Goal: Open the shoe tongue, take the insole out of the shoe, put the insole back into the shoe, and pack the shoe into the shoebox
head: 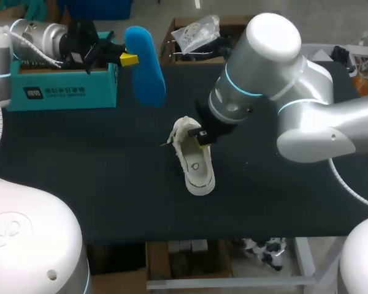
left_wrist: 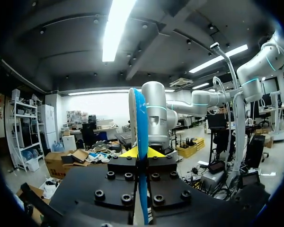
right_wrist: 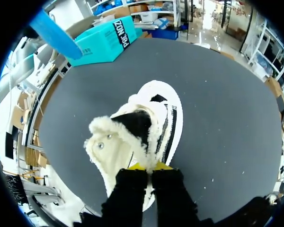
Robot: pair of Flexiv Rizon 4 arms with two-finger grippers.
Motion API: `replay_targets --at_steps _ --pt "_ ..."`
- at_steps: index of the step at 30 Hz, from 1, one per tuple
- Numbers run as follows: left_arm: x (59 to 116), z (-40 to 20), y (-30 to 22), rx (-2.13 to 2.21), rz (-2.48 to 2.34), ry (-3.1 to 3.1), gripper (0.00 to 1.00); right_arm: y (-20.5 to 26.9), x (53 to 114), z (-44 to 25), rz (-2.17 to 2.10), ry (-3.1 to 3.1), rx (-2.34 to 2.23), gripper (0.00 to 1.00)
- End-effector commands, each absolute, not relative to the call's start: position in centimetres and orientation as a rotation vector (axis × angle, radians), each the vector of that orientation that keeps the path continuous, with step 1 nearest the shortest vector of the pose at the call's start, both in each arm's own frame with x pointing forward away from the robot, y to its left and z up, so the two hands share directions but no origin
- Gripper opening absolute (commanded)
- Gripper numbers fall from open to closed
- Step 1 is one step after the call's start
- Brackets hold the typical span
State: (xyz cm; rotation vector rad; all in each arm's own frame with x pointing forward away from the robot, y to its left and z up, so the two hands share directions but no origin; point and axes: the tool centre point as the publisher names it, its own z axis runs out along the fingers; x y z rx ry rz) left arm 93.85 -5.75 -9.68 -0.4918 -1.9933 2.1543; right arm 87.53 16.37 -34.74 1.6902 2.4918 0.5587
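Blue insole (head: 148, 73) in left gripper (head: 130, 59)

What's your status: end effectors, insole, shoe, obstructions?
Left end effector shut on blue insole, held aloft. Right end effector shut on shoe rim. Nothing seen between them.

From my station I see a dark, matte table (head: 110, 196) filling most of the head view. Two things lie directly on it. A white shoe (head: 197, 174) with a fleecy lining sits close to the table's middle, sole down as far as I can tell. Its open collar is turned toward five o'clock and its rounded toe points to about twelve o'clock, toward the far edge. A teal shoebox (head: 61, 92) stands at roughly ten o'clock from the shoe, at the far left corner, one long side facing me. Shoe and shoebox are well apart, with bare dark surface between them.
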Motion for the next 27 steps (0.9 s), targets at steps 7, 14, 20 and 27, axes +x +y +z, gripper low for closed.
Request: replay_targets --at_steps 7,14,20,27 --pt "92.8 -9.7 -6.9 -0.54 2.124 -1.969 0.0 15.6 85.9 -35.0 0.679 2.44 1.648 1.0" --pt "90.3 -9.2 -8.8 -0.57 2.114 -1.956 0.0 13.3 84.2 -32.3 0.748 2.41 1.584 1.0" --pt "89.8 -8.7 -9.6 -0.505 2.125 -1.964 0.0 12.2 83.6 -30.4 0.717 2.398 1.536 1.0" --pt "89.8 -8.7 -9.6 -0.505 2.125 -1.964 0.0 12.2 83.6 -30.4 0.717 2.398 1.536 1.0"
